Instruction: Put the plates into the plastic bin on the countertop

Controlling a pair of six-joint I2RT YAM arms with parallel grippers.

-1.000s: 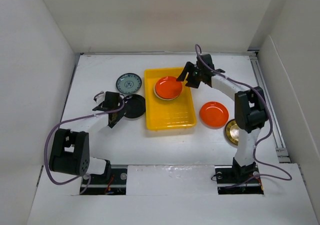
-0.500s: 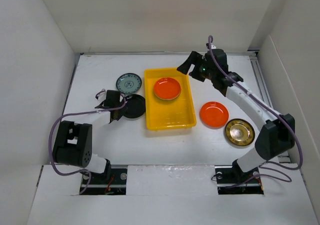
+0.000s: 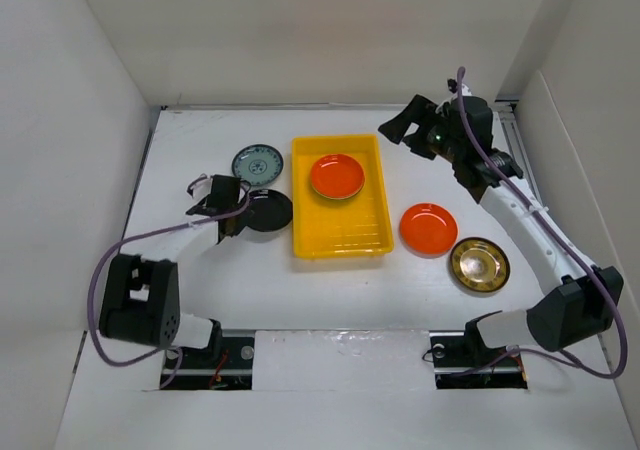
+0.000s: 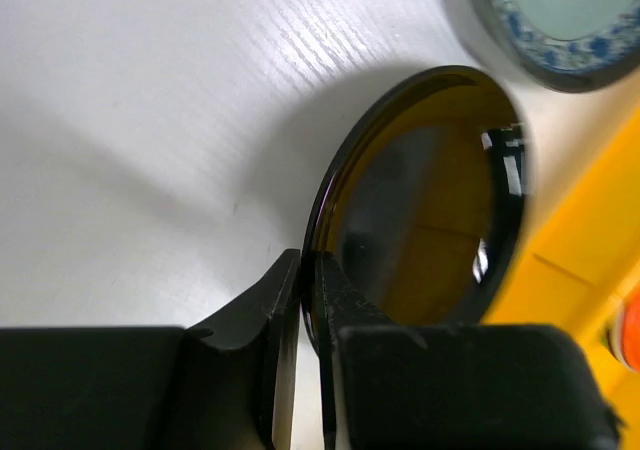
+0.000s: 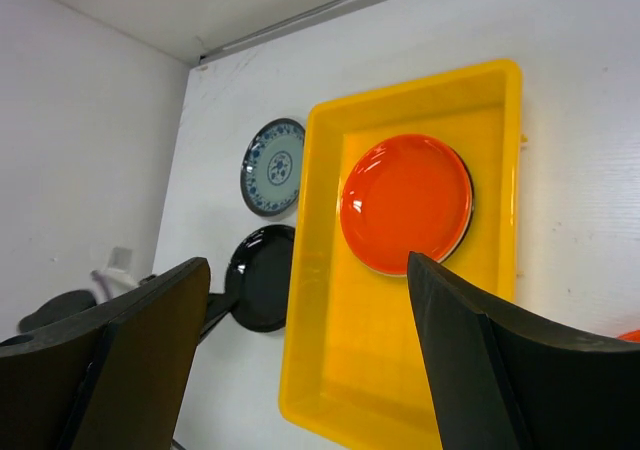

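Observation:
The yellow plastic bin [image 3: 340, 248] lies mid-countertop with one orange plate [image 3: 336, 176] in its far half. Left of it rests the glossy black plate [image 3: 270, 211]; my left gripper [image 3: 232, 217] is shut on its near-left rim. The left wrist view shows that rim pinched between both fingers [image 4: 345, 300], with the black plate [image 4: 430, 200] slightly tilted. My right gripper [image 3: 400, 130] hangs open and empty beyond the bin's far right corner. Its wrist view looks down on the bin [image 5: 330, 370] and the orange plate [image 5: 405, 205] between its spread fingers [image 5: 130, 340].
A teal-blue patterned plate [image 3: 257, 165] lies behind the black one. A second orange plate [image 3: 428, 228] and a gold-brown plate [image 3: 479, 264] sit right of the bin. White walls enclose the countertop [image 3: 200, 280] on three sides.
My left gripper has shut on the black plate's rim. My right gripper has drawn away from the orange plate in the bin, rising and moving right and back.

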